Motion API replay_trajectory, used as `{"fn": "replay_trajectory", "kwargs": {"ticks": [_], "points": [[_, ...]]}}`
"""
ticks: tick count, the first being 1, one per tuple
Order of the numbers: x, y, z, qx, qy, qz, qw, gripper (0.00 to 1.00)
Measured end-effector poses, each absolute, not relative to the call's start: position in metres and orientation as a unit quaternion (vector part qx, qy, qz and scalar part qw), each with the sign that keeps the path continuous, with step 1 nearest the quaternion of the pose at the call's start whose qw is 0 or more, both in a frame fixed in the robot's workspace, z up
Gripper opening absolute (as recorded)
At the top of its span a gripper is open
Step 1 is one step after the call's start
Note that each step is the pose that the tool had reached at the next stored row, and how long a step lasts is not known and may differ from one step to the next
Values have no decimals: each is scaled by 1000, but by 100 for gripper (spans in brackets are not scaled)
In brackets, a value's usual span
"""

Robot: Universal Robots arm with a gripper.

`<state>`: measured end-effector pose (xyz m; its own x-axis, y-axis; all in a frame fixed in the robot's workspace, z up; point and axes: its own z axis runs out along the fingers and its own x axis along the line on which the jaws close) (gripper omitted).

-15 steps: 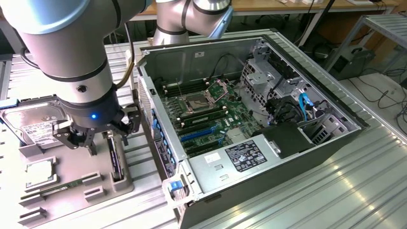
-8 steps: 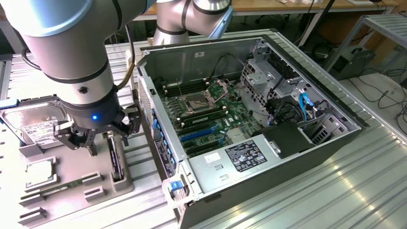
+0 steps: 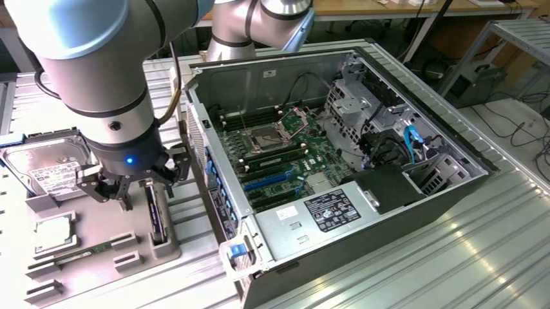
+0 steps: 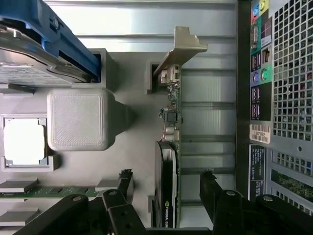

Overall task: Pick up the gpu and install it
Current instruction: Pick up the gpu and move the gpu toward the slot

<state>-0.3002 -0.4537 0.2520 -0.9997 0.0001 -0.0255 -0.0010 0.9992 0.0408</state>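
The gpu (image 4: 171, 122) stood on edge in a grey holder (image 3: 99, 215) on the worktop — so the claw (image 3: 138, 187), spread wide, straddled it without touching; in the exterior view the computer case (image 3: 361, 251) lay at three o'clock.

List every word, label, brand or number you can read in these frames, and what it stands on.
"NVIDIA QUA", cut off by the wrist view's edge: on the black shroud of the gpu.
White label on the hard drive: too small to read.
Sticker on the power supply: too small to read.
Barcode sticker on the computer case: not legible.
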Motion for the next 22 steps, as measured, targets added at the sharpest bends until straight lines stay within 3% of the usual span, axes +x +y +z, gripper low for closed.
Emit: {"fn": "replay_trajectory", "kwargs": {"ticks": [22], "points": [[-300,-453,236,0,1000,23,12,66]]}}
